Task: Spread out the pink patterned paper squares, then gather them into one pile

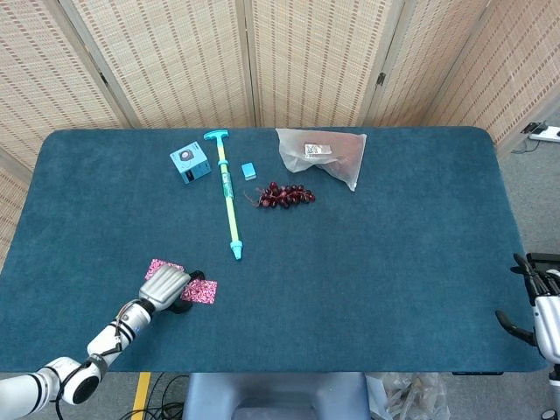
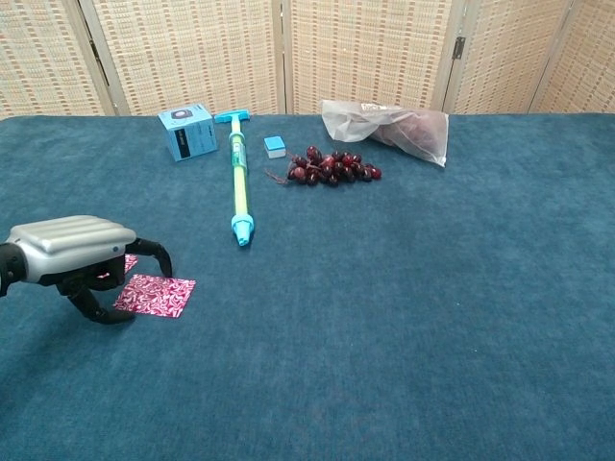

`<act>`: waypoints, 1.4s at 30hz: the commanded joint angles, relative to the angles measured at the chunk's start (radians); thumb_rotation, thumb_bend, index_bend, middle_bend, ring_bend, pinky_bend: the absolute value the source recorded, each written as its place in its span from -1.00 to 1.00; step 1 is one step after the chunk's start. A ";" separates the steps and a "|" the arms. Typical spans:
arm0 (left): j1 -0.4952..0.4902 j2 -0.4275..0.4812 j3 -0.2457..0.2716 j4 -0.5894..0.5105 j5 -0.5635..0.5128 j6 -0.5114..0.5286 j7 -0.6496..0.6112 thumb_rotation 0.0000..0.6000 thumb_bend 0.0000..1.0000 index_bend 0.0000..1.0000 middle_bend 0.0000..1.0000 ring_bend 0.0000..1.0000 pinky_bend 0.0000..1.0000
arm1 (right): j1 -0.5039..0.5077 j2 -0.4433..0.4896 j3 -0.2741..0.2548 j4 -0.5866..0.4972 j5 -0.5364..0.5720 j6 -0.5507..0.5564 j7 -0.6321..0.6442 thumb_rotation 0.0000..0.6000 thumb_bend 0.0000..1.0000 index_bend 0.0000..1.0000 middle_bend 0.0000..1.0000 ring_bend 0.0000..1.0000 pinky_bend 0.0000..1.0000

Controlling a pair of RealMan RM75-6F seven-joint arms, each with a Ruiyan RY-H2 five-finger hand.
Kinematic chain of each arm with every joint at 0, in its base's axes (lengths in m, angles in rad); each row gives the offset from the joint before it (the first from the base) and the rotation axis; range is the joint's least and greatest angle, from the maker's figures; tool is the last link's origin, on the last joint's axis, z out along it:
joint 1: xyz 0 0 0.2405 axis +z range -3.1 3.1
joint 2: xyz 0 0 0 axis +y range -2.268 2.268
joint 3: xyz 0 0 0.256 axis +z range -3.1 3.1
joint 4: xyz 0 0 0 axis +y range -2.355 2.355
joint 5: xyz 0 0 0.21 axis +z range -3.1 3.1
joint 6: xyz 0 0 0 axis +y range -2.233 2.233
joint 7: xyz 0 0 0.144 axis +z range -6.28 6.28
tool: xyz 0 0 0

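Lowered left hand (image 2: 75, 248) arches over pink patterned paper squares (image 2: 155, 295).

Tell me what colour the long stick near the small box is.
The stick is yellow-green with turquoise ends, clearest in the chest view.

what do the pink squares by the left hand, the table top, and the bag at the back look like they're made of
Pink patterned squares: thin paper, seemingly matte, lying flat with crisp edges and a printed pattern.
Table top: probably felt or short-pile fabric; dark teal, dull, faintly fuzzy, no glare.
Bag: clear thin plastic film; crinkled, slightly glossy, dark contents showing through.
The left hand arches over the squares, fingers curled down; whether it touches them is unclear.
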 commanded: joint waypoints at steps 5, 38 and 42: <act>0.003 -0.006 -0.003 0.005 -0.005 0.001 0.004 0.80 -0.32 -0.46 1.00 1.00 1.00 | -0.002 0.000 -0.001 0.000 0.000 0.002 0.000 1.00 -0.51 -1.00 -0.44 -0.54 -0.60; 0.016 -0.016 -0.013 0.027 0.026 0.031 -0.044 1.00 -0.32 -0.16 1.00 1.00 1.00 | -0.005 -0.003 0.000 0.003 -0.001 0.006 0.003 1.00 -0.51 -1.00 -0.44 -0.54 -0.60; 0.015 -0.009 -0.014 0.020 0.033 0.033 -0.053 1.00 -0.32 -0.16 1.00 1.00 1.00 | -0.006 -0.003 -0.001 0.002 -0.001 0.006 0.002 1.00 -0.51 -1.00 -0.44 -0.54 -0.60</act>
